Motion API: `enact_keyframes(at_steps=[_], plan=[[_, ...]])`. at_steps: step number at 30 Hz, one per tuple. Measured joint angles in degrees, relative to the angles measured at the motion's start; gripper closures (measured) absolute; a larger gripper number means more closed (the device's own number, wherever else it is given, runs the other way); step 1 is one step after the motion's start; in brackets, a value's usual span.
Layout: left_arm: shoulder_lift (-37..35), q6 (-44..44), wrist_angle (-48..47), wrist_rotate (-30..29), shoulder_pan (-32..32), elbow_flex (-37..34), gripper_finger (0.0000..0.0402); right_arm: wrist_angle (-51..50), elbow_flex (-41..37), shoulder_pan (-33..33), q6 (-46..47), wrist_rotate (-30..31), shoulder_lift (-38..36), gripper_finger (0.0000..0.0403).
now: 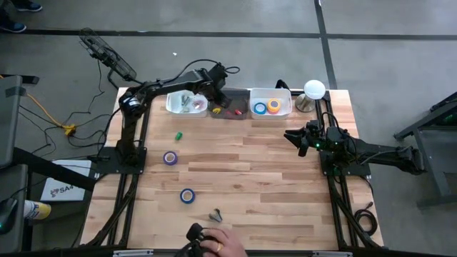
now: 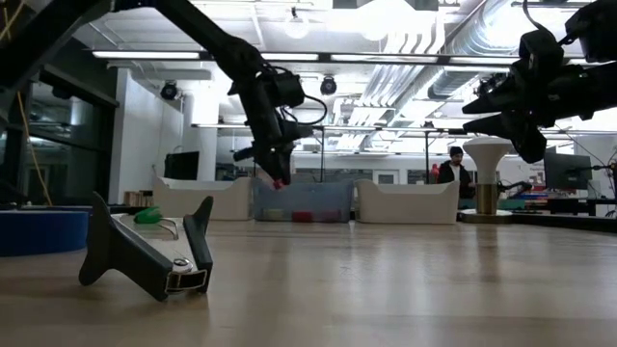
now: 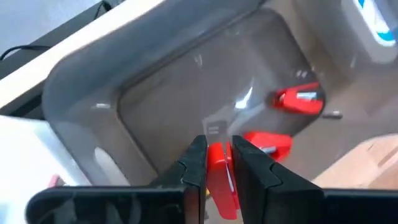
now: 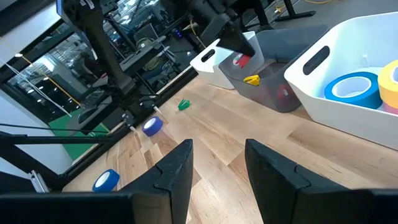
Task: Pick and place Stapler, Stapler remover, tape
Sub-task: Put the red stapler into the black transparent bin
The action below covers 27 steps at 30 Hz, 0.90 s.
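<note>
High view. I take the grey bin (image 1: 230,107) at the table's far edge as my landmark. It sits between a white bin (image 1: 187,104) of silvery pieces on one side and a second white bin (image 1: 270,102) on the other, which already holds blue and yellow tape rolls (image 1: 267,107). Two more purple-blue rolls (image 1: 170,158) (image 1: 187,195) lie on the wood well short of the grey bin, a small green piece (image 1: 178,135) lies nearer it, and a dark remover (image 1: 216,214) rests near the front edge beside a person's hand (image 1: 218,241). I judge the sort partly done, with those items left. The left arm reaches across so that the left gripper (image 1: 216,98) hangs over the grey bin. The right arm waits well to the side of the bins, its right gripper (image 1: 294,135) above bare table.

Low view. The left gripper points down above the grey bin with a red tip showing at its fingers; the remover (image 2: 149,253) fills the foreground.

Left wrist view. The left gripper (image 3: 218,163) is pinched on a red stapler-type piece (image 3: 221,177), directly over the grey bin (image 3: 93,87), where two similar red pieces (image 3: 300,99) already lie.

Right wrist view. The right gripper (image 4: 217,165) fingers stand spread and hold nothing.
</note>
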Motion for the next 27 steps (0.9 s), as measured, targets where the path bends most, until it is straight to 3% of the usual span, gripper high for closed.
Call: enact_keyframes(at_steps=[10,27], plan=[[3.0,-2.1,-3.6,-0.3,0.0,5.7,0.0308,0.0,0.0,0.0,0.0,0.0,0.0,0.0265],[3.0,-0.4,-5.8,2.8,-0.4,5.7,0.0300,0.0,0.0,0.0,0.0,0.0,0.0,0.0265]])
